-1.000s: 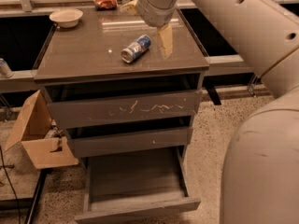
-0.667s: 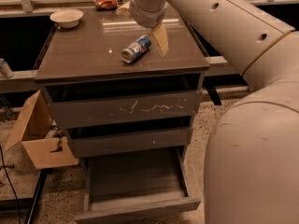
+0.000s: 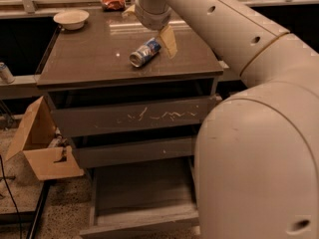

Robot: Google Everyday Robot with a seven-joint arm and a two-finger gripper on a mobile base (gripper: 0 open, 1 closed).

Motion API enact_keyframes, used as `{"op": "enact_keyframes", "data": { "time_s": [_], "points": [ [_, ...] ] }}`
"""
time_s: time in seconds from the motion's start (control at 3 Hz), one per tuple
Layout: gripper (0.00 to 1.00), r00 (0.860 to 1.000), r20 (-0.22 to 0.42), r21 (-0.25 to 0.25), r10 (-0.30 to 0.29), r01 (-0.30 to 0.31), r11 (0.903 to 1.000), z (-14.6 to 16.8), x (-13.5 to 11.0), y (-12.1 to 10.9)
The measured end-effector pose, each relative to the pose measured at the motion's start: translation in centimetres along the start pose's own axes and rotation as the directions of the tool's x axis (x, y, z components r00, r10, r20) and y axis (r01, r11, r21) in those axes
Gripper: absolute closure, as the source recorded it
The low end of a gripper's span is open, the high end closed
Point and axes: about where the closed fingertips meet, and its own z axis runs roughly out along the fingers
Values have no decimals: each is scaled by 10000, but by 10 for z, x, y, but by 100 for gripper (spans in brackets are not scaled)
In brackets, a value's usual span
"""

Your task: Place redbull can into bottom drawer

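Note:
The redbull can [image 3: 145,52] lies on its side on the cabinet top [image 3: 94,59], near the middle right. My gripper [image 3: 149,25] hangs just above and behind the can, open and empty. One tan finger [image 3: 168,40] is just right of the can, and the other finger [image 3: 129,9] shows further back left. The bottom drawer [image 3: 142,198] is pulled out and its tray is empty. My arm covers its right side.
A white bowl [image 3: 71,19] and a red-orange snack bag [image 3: 112,2] sit at the back of the top. The scratched top drawer front [image 3: 134,116] and the middle drawer are closed. An open cardboard box [image 3: 42,143] stands on the floor to the left.
My gripper has shifted a little to the left, closer over the can. My arm now fills more of the right side. The can has not moved.

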Motion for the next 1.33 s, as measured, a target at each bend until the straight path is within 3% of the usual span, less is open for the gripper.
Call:
{"op": "enact_keyframes", "data": {
  "time_s": [0.67,1.33],
  "points": [
    [0,9967,-302,-252,-750,743,9969,36,3,-26],
    [0,9920,-409,-896,-1190,1150,9893,70,6,-24]
  ]
}}
